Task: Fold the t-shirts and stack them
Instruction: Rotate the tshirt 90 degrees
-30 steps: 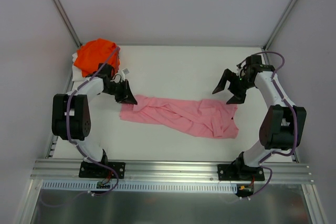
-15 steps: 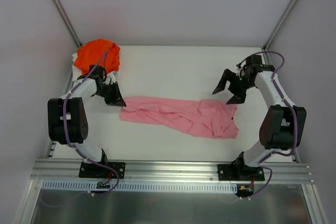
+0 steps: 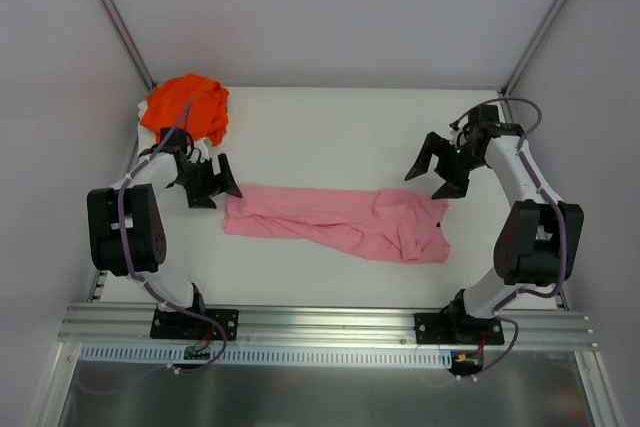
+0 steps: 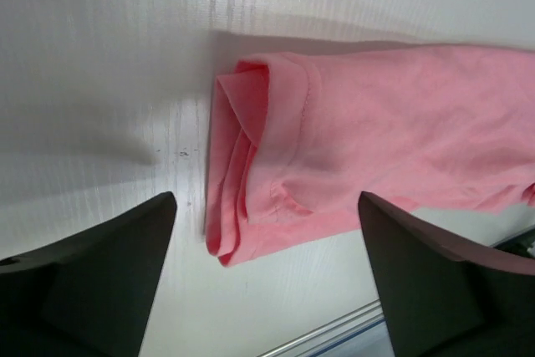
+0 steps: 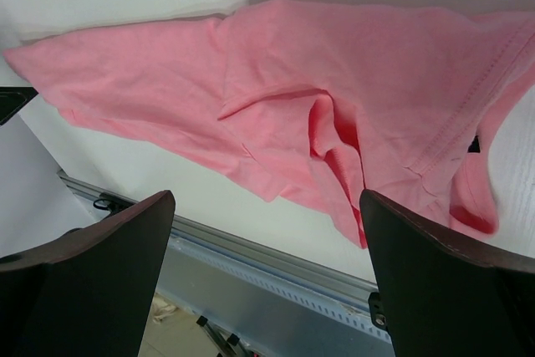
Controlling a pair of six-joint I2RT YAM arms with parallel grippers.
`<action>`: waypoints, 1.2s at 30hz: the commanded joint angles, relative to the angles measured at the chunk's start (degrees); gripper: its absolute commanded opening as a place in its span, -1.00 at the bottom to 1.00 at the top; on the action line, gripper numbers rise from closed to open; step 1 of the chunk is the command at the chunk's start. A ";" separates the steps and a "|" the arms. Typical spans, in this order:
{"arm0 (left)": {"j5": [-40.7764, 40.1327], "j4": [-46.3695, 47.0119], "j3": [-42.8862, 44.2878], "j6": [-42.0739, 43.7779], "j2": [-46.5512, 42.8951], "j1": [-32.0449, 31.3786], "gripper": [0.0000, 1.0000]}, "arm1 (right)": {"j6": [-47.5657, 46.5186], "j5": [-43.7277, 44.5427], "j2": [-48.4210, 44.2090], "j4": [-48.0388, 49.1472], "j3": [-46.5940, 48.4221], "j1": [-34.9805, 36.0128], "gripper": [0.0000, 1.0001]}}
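The light pink t-shirt (image 3: 340, 224) lies bunched in a long band across the middle of the table, left to right. The bright orange t-shirt (image 3: 185, 107) sits crumpled in the back left corner. My left gripper (image 3: 218, 190) is open just off the pink shirt's left end, holding nothing. In the left wrist view that folded end (image 4: 251, 173) lies on the table between and beyond the fingers of the left gripper (image 4: 267, 202). My right gripper (image 3: 432, 175) hangs open above the shirt's right end. Below the right gripper (image 5: 266, 198), the pink cloth (image 5: 334, 98) lies rumpled.
A metal rail (image 3: 330, 322) runs along the table's near edge, also visible as the rail (image 5: 276, 265) in the right wrist view. Grey walls close in the table at the back and sides. A bit of white (image 3: 148, 137) shows beside the orange shirt.
The left gripper drew the pink shirt's left end a little leftward, then opened and let it go. The shirt now lies flatter. The right arm has not moved.
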 commanded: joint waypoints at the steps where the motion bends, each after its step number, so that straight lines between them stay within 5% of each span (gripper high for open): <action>1: -0.12 3.62 -1.39 0.10 -0.45 0.56 0.97 | -1.20 0.30 -1.21 -2.30 2.14 -0.04 0.99; 12: 19.12 10.04 -3.68 -3.67 -4.94 2.23 0.97 | 0.38 6.37 -9.21 -0.37 -6.72 -0.57 0.99; 19: 24.49 8.83 6.14 -5.97 0.33 0.91 0.97 | 2.93 4.34 -12.73 2.80 -15.17 0.75 0.99; 29: 2.72 -5.68 9.95 4.75 2.01 -5.16 0.97 | 2.76 6.63 -14.57 3.59 -20.18 2.25 0.99; 36: 6.82 -4.81 12.92 3.62 6.82 -5.77 0.97 | 4.24 7.69 -16.68 5.60 -25.98 2.25 0.99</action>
